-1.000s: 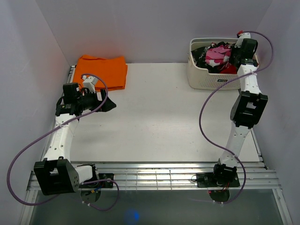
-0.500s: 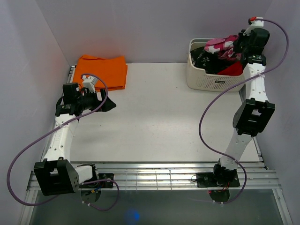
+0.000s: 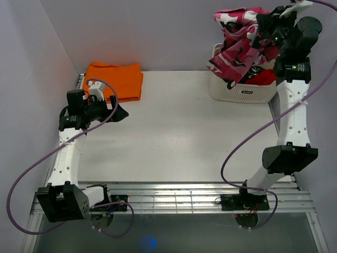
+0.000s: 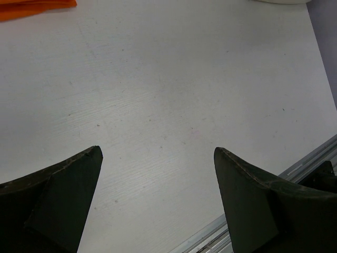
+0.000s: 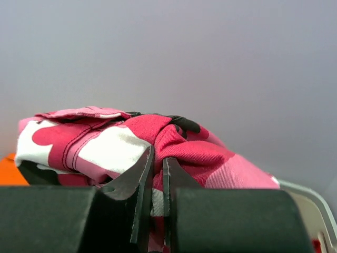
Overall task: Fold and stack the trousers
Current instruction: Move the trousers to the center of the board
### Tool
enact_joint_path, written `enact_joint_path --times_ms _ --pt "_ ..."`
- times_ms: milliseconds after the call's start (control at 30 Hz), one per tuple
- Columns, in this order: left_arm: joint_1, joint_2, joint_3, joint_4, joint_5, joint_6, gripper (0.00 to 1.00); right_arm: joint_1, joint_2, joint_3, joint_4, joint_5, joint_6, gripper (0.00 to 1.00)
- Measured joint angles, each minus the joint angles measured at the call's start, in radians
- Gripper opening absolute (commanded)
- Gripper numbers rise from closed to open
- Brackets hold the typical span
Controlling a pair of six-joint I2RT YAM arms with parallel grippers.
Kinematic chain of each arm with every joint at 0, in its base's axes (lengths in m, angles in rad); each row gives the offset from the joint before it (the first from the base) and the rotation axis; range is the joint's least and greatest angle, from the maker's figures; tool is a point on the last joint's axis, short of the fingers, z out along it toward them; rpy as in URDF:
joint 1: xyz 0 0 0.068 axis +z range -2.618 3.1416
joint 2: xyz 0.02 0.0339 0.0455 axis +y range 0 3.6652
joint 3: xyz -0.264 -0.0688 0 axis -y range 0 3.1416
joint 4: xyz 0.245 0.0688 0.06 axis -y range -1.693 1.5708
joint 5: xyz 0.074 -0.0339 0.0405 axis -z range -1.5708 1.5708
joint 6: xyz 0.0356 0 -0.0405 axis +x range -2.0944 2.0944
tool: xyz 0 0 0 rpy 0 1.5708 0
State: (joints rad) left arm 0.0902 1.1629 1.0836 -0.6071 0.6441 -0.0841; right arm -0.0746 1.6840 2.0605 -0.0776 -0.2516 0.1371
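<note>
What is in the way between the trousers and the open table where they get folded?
Nothing visible on the table. The right claw holds the trousers up over the basket, whose rim their hanging end overlaps in the top view; the orange cloth lies at the far left corner.

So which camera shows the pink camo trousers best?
The top external view: most of the trousers show, hanging from the right claw above the basket. The right wrist view shows only a bunched fold pinched in that claw. The left wrist view shows none of them, mostly table.
</note>
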Motion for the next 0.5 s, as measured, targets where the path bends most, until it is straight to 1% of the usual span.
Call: enact_joint_path --times_ms 167,267,333,500 --pt "0.004 -0.005 0.053 -0.02 0.0 -0.014 0.98 0.043 -0.177 -0.059 0.064 -0.069 0.022 0.08" --pt "0.006 -0.011 0.076 -0.03 0.0 -0.015 0.98 0.065 -0.283 -0.131 0.103 -0.127 0.034 0.08" --pt "0.006 -0.014 0.087 -0.037 0.003 -0.014 0.98 0.092 -0.351 -0.212 0.119 -0.184 0.036 0.08" --pt "0.007 -0.015 0.095 -0.055 0.022 -0.001 0.98 0.172 -0.452 -0.527 0.13 -0.454 0.031 0.08"
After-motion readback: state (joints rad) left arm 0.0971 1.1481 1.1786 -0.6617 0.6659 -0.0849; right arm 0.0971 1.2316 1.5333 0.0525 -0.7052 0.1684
